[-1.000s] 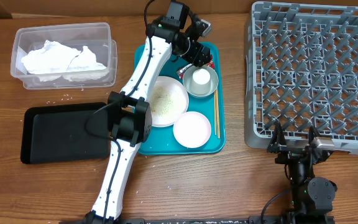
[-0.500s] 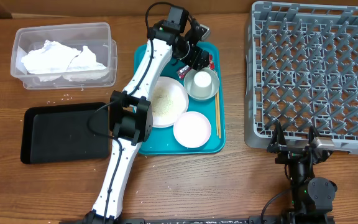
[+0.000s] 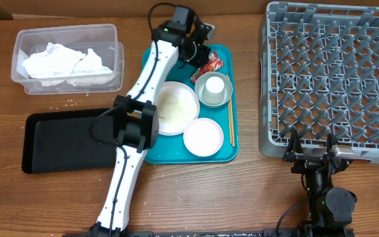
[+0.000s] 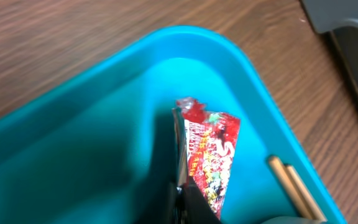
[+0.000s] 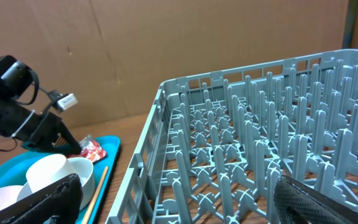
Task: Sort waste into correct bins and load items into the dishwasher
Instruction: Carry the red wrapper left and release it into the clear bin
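Overhead, left end effector (image 3: 203,59): stretched out over the far end of the teal tray (image 3: 153,153), pinched shut on the red wrapper (image 3: 212,64).
Overhead, red wrapper: tiny, shiny and crinkled, at the tray's far right corner, just beside the grey bowl (image 3: 224,94).
Overhead, dishes: white cup (image 3: 214,83) sits inside the grey bowl. The big plate (image 3: 175,107) has rice grains (image 3: 172,104) scattered on it. The small dish (image 3: 203,137) is nearer the front, and the chopsticks (image 3: 229,122) lie along the right rim.
Overhead, bins: clear tub (image 3: 25,39) at the far left of the counter (image 3: 196,191) holds crumpled napkins (image 3: 64,62). The black tray (image 3: 64,141) sits in front of it.
Overhead, dish rack (image 3: 334,79): big grey grid of pegs on the right.
Overhead, right end effector (image 3: 311,146): parked by the rack's near edge, fingers spread apart.
Left wrist, red wrapper (image 4: 207,155): glossy red with white, yellow and green print and a crimped top edge. The dark fingers (image 4: 188,199) squeeze its lower end over the tray corner. Can't tell if it touches the tray floor.
Left wrist, chopsticks (image 4: 291,186): just right of the wrapper.
Right wrist, right end effector (image 5: 176,186): both black fingers wide apart at the bottom corners, rack ahead.
Right wrist, red wrapper (image 5: 92,150): a little red scrap at the tip of the other arm, behind the cup and bowl.
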`<state>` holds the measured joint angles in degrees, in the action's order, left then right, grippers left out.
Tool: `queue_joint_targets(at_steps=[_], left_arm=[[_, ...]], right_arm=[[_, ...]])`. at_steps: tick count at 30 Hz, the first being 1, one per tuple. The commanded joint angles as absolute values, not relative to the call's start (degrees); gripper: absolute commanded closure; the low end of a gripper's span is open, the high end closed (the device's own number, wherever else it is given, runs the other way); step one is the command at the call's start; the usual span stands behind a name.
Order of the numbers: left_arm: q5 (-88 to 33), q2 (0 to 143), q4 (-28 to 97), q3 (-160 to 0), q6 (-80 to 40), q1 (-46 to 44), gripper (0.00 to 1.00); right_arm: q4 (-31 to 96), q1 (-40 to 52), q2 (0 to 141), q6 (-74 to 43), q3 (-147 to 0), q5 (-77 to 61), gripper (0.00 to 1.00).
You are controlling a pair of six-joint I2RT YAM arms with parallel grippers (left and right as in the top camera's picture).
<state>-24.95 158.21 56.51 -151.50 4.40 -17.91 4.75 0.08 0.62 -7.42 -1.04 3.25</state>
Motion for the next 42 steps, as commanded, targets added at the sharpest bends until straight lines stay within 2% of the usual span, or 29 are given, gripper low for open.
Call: queue_joint_targets(at_steps=[1, 11, 17, 23, 27, 34, 35, 36, 37, 42], left_arm=[[-24.69, 159.41, 56.31, -153.69, -1.58, -14.79, 0.96], [-30.33, 157.27, 61.32, -164.83, -13.8, -6.48, 0.96], [-29.45, 155.57, 68.45, -175.7, -21.78, 0.56, 0.96], [-15.7, 154.58, 80.95, -180.09, -37.63, 8.88, 0.96], [-11.25, 154.58, 88.33, -180.0, -50.68, 13.65, 0.96], [-5.28, 154.61, 89.3, -180.0, -54.3, 17.23, 0.94], [-4.84, 154.61, 88.88, -180.0, -54.3, 17.3, 0.82], [-4.27, 154.61, 88.36, -180.0, -54.26, 17.32, 0.45], [-3.81, 154.61, 87.81, -180.0, -54.24, 17.32, 0.0], [-4.05, 154.61, 86.76, -180.0, -54.19, 17.3, 0.0]], right_arm=[[4.49, -0.03, 0.16, -7.03, -0.47, 3.53, 0.0], [4.49, -0.03, 0.16, -7.03, -0.47, 3.53, 0.0], [4.49, -0.03, 0.16, -7.03, -0.47, 3.53, 0.0], [4.49, -0.03, 0.16, -7.03, -0.47, 3.53, 0.0], [4.47, -0.03, 0.16, -7.03, -0.47, 3.53, 0.0], [4.49, -0.03, 0.16, -7.03, -0.47, 3.53, 0.0], [4.49, -0.03, 0.16, -7.03, -0.47, 3.53, 0.0], [4.49, -0.03, 0.16, -7.03, -0.47, 3.53, 0.0], [4.49, -0.03, 0.16, -7.03, -0.47, 3.53, 0.0], [4.49, -0.03, 0.16, -7.03, -0.47, 3.53, 0.0]])
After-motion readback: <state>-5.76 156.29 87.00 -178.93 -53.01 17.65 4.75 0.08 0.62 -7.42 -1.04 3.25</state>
